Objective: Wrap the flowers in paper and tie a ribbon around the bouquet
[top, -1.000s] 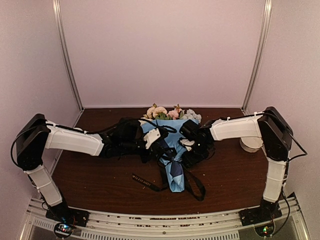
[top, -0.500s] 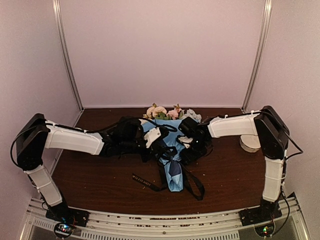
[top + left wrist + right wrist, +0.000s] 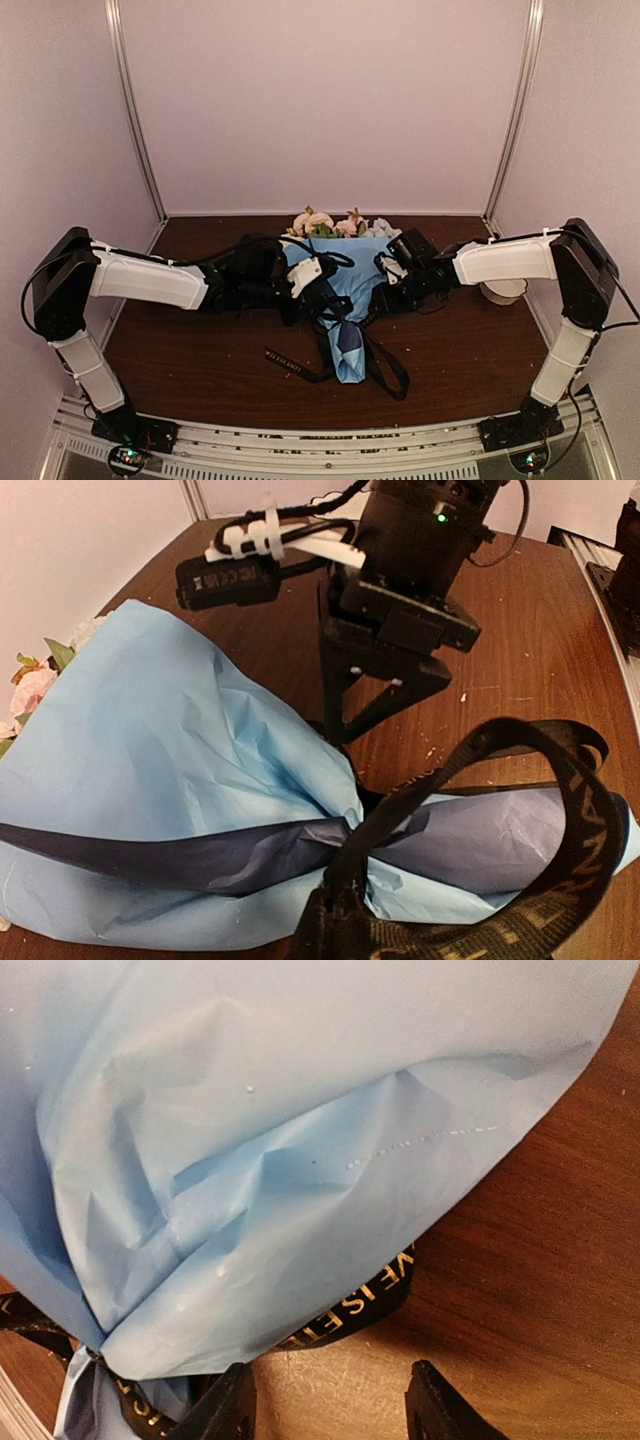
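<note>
One bouquet (image 3: 360, 265) lies in the middle of the counter (image 3: 200, 350), its flowers (image 3: 335, 225) (cream, pink and whitish heads) pointing at the far wall and its narrow end toward the near edge. The paper (image 3: 300, 1110) is light blue and crinkled, with a darker blue fold showing across the pinched waist in the left wrist view. The ribbon (image 3: 560, 810), black with small pale lettering, circles that waist, and its loops and tails trail onto the counter on both sides of the narrow end. The left gripper (image 3: 322, 290) sits at the waist from the bouquet's left, its jaws together and pinching the ribbon where the strands gather. The right gripper (image 3: 335, 1410) stands just beside the paper's right edge, its jaws apart with nothing between them and bare wood under them. A white round object (image 3: 503, 291) rests on the counter well to the right, by the right arm.
</note>
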